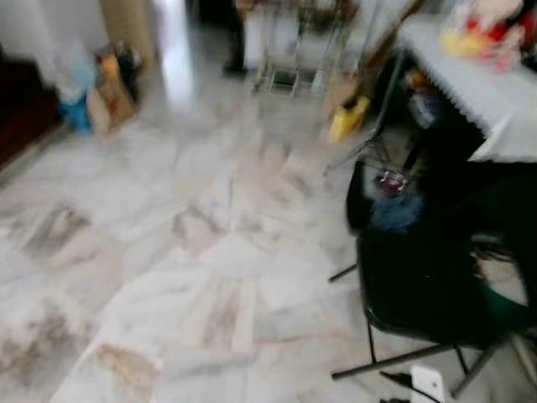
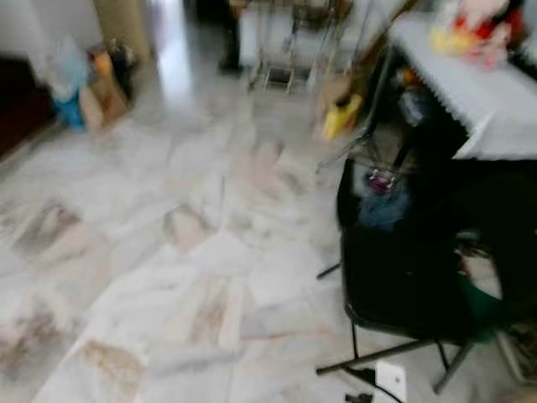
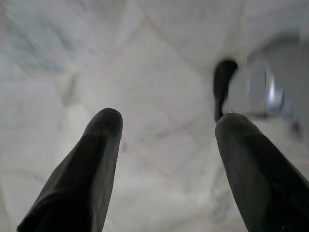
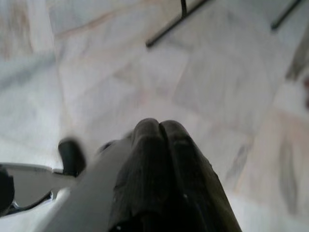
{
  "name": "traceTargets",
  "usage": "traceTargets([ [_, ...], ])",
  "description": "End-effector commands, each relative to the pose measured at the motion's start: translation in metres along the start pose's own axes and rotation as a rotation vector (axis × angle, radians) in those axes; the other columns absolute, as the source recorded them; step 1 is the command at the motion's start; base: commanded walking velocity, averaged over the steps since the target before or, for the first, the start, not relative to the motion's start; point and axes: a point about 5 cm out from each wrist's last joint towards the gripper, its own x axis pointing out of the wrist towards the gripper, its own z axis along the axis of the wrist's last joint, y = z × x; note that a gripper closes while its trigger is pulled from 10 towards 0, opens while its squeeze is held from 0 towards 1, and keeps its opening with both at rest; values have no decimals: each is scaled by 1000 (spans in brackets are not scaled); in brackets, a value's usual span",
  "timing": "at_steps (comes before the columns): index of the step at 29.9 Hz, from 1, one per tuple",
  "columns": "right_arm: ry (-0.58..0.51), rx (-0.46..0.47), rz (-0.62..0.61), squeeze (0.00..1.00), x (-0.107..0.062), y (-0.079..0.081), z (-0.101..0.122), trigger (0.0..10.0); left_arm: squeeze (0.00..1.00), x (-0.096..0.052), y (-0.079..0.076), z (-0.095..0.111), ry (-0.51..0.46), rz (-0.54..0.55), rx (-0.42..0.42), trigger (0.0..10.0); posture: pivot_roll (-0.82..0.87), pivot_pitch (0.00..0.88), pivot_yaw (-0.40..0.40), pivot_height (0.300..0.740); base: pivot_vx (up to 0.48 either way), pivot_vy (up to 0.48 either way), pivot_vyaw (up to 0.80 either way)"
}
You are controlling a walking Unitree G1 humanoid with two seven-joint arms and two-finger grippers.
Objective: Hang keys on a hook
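My left gripper (image 3: 169, 122) hangs open over the marble floor, its two black fingers (image 3: 91, 164) wide apart with nothing between them. My right gripper (image 4: 160, 127) is shut, fingers pressed together above the floor, and nothing shows in its grip. Behind the black chair (image 1: 419, 277) at the right lies a small shiny reddish thing (image 1: 391, 180) beside something blue (image 1: 396, 210). Both are too blurred to identify. I can make out no hook.
Both eye views are blurred. Marble floor (image 1: 193, 218) stretches ahead. A table with a white cloth (image 1: 478, 84) and toys stands at the right behind the chair. A yellow object (image 1: 348, 117), a metal rack (image 1: 294, 50) and bags (image 1: 101, 92) lie farther back. Chair legs (image 4: 178, 21) show by my right gripper.
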Motion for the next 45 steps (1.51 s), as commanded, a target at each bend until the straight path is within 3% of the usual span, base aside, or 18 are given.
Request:
traceTargets([
  [1, -44, -9, -2, 0, 1, -1, 16, 10000, 0, -1, -5, -11, 41, -13, -9, 10000, 76, 31, -42, 740, -247, 352, 0],
  [21, -40, -4, -17, 0, 1, -2, 16, 10000, 0, -1, -5, -11, 33, -12, -19, 10000, 82, 28, -43, 740, -136, 246, 0],
  [34, -27, -17, -15, 0, 1, -1, 15, 10000, 0, -1, -6, -10, 8, -23, -75, 10000, 86, 28, -41, 740, 0, 0, -776],
  [45, -22, -9, -8, 0, 2, 2, 14, 10000, 0, -1, -4, -8, 14, -18, -19, 10000, 87, 20, -26, 740, 0, 0, -775],
])
